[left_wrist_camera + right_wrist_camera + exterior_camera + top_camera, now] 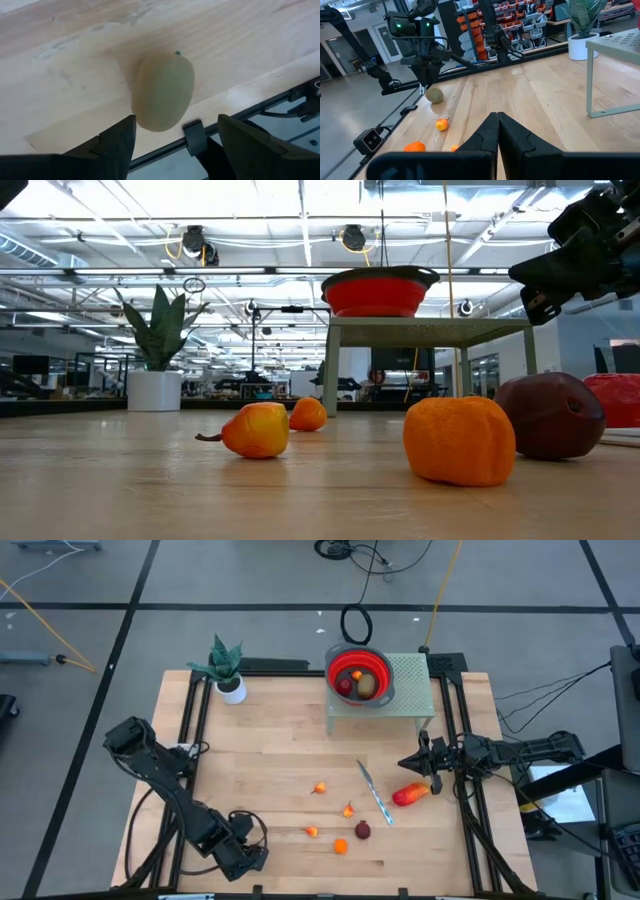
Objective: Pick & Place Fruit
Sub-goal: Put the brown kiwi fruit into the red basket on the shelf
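1. The left gripper hangs over the worktop's near edge toward its left corner, fingers spread wide. Its wrist view shows an olive-brown oval fruit lying on the wood just ahead of the fingertips, not between them. The right wrist view shows the same fruit under that arm.
2. Judged from this, the step in hand is a pick of that oval. The next move calls for the gripper to go forward and down until the fingers straddle it, then squeeze. It lies close to the edge, so a nudge could roll it off.
3. Loose fruit lies in the near middle: small orange pieces, a dark red ball, and a long red-orange piece beside the knife.
4. The red bowl sits on a small green stand at the far edge and already holds some fruit.
5. The right gripper waits near the right edge, fingers pressed together and empty.
6. Hard to make out: in the high view the left arm hides the oval.
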{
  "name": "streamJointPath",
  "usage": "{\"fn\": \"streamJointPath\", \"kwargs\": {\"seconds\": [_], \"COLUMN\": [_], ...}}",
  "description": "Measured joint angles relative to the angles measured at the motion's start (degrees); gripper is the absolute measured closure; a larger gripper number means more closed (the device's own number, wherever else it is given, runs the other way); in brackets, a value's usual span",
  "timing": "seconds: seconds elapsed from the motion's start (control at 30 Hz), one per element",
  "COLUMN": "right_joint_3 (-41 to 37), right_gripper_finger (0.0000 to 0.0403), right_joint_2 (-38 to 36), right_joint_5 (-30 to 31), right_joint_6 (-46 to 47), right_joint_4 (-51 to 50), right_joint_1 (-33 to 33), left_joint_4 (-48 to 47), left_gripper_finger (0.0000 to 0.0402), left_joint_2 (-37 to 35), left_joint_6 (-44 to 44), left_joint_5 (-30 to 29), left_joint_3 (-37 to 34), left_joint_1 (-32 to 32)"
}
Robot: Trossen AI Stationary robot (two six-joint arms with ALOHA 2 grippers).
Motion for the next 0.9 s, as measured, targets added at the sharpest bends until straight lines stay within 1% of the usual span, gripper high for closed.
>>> {"fn": "streamJointPath", "kwargs": {"seconds": [0.4,0.6,0.7,0.9], "right_joint_3": [0.00,0.00,0.00,0.00], "right_gripper_finger": [0.0403,0.0403,0.0403,0.0403], "right_joint_2": [0.02,0.02,0.02,0.02], "right_joint_5": [0.02,0.02,0.04,0.24], "right_joint_6": [-0.01,-0.02,0.00,-0.02], "right_joint_4": [0.00,0.00,0.00,-0.02], "right_joint_1": [-0.01,0.00,-0.02,0.00], "left_joint_4": [-1.53,-1.45,-1.38,-0.20], "left_gripper_finger": [0.0121,0.0121,0.0121,0.0121], "left_joint_2": [0.00,0.20,1.60,5.42], "left_joint_6": [1.04,3.21,3.90,5.32], "left_joint_5": [-0.62,-3.08,-3.07,-0.52], "left_joint_3": [0.00,0.00,0.00,0.00], "left_joint_1": [0.04,0.04,0.15,0.39]}}
